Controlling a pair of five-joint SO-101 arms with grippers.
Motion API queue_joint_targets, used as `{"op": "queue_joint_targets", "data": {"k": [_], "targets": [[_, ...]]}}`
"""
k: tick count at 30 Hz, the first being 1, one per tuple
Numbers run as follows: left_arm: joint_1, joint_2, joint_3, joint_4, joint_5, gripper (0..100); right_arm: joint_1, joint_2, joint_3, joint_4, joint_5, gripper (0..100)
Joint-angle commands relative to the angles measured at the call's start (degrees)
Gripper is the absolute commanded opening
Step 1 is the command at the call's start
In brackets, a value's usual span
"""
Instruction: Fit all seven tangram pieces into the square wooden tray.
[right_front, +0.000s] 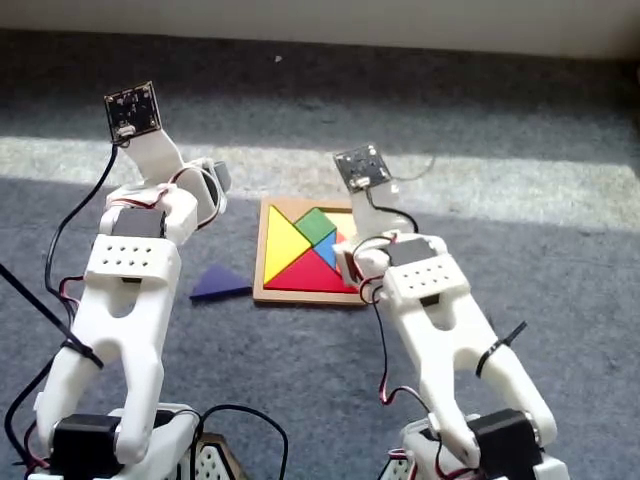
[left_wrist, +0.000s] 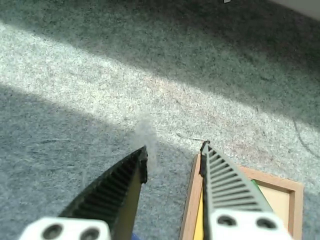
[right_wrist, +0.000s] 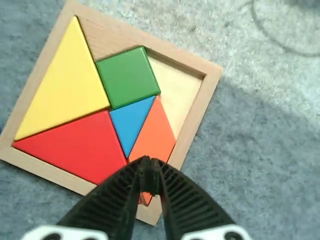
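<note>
The square wooden tray (right_front: 300, 297) lies on the carpet between the two arms. It holds a yellow triangle (right_wrist: 65, 85), a red triangle (right_wrist: 75, 147), a green square (right_wrist: 127, 75), a blue triangle (right_wrist: 130, 122) and an orange piece (right_wrist: 157, 132). Bare wood shows along two of its sides. A purple triangle (right_front: 220, 283) lies on the carpet left of the tray. My right gripper (right_wrist: 149, 172) is shut, tips at the orange piece's near corner by the rim. My left gripper (left_wrist: 174, 155) hangs open above the carpet beside a tray corner (left_wrist: 270, 177), holding nothing.
Grey carpet surrounds the tray, with a bright sunlit band (right_front: 500, 185) across the far side. Black cables (right_front: 230, 415) trail near the arm bases at the front.
</note>
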Motion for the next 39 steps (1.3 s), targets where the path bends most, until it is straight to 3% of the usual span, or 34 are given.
{"op": "queue_joint_targets", "data": {"k": [1, 11, 21, 31, 36, 39], "targets": [[-0.7, -2.1, -0.5, -1.1, -0.4, 19, 0.4, -5.8, 1.2, -0.7, 0.0, 0.9], [-0.7, -2.1, -0.5, -1.1, -0.4, 19, -0.1, 0.3, 3.6, -11.3, 0.0, 1.0], [-0.7, -2.1, -0.4, -1.1, -0.4, 19, -0.1, 9.4, 0.7, -11.3, 0.4, 1.0], [-0.7, -2.1, -0.4, -1.1, -0.4, 19, -1.4, 9.2, -4.6, 5.1, 3.0, 1.0], [-0.7, -2.1, -0.5, -1.1, -0.4, 19, 0.7, 7.7, -6.5, 7.3, 3.5, 0.6], [-0.7, -2.1, -0.5, -1.1, -0.4, 19, 3.2, 3.6, -6.9, 7.2, 0.0, 0.6]]}}
